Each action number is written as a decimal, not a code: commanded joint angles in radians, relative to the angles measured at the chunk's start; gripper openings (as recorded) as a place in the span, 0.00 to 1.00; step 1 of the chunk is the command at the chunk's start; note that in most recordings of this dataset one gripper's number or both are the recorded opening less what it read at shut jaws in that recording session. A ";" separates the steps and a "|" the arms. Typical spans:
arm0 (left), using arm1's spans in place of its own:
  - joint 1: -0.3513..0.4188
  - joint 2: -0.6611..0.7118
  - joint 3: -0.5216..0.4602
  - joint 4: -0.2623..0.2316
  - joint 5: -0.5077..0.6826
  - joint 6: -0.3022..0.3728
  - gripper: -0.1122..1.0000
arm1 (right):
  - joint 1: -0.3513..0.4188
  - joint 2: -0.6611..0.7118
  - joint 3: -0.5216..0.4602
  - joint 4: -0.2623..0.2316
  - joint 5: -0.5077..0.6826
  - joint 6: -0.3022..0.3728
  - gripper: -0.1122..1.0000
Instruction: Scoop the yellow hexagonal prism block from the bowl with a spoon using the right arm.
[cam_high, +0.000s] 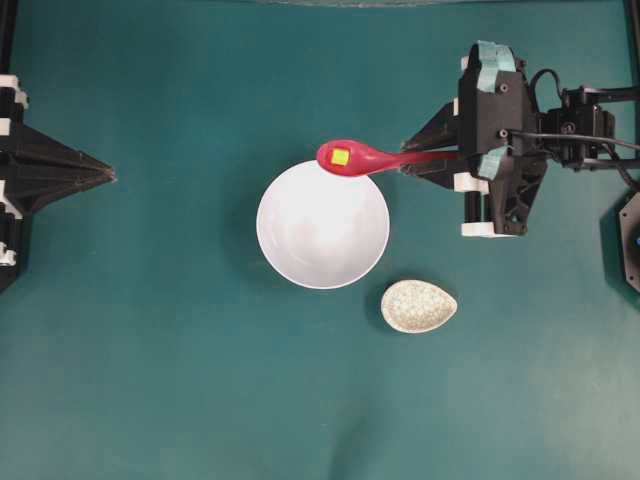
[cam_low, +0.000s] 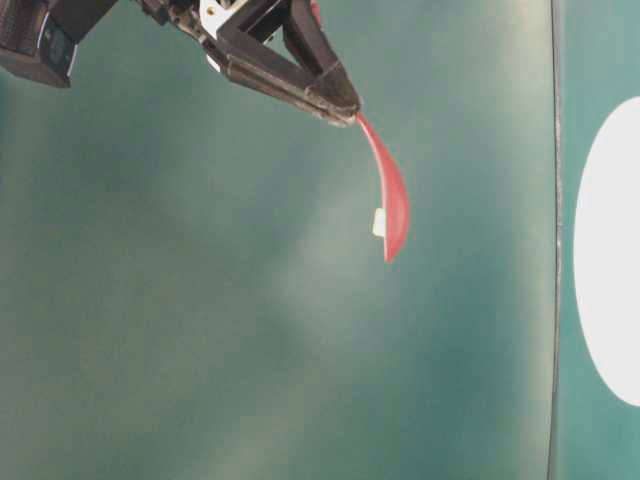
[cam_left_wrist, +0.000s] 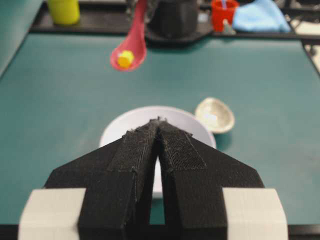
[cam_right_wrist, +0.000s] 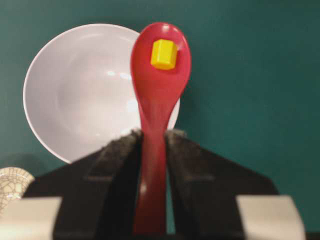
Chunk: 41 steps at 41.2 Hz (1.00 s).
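The one yellow hexagonal prism block (cam_high: 340, 157) sits in the scoop of the single pink-red spoon (cam_high: 372, 158), out at the far end from the right gripper (cam_high: 425, 158), whose jaws are clenched on the spoon's handle. The scoop hangs over the rim of the one white bowl (cam_high: 322, 225), clear of it. One speckled oval rest (cam_high: 418, 306) lies just right of the bowl, and the left gripper (cam_high: 108, 177) sits well off to the left, jaws pressed together.
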 joint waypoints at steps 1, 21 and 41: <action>0.003 0.003 -0.031 0.003 -0.011 0.002 0.11 | 0.002 -0.020 -0.029 -0.002 -0.005 -0.002 0.31; 0.003 0.003 -0.031 0.003 -0.011 0.000 0.11 | 0.002 -0.020 -0.029 -0.002 -0.005 -0.002 0.31; 0.003 0.003 -0.032 0.003 -0.023 -0.005 0.11 | 0.002 -0.020 -0.028 -0.009 -0.005 0.000 0.31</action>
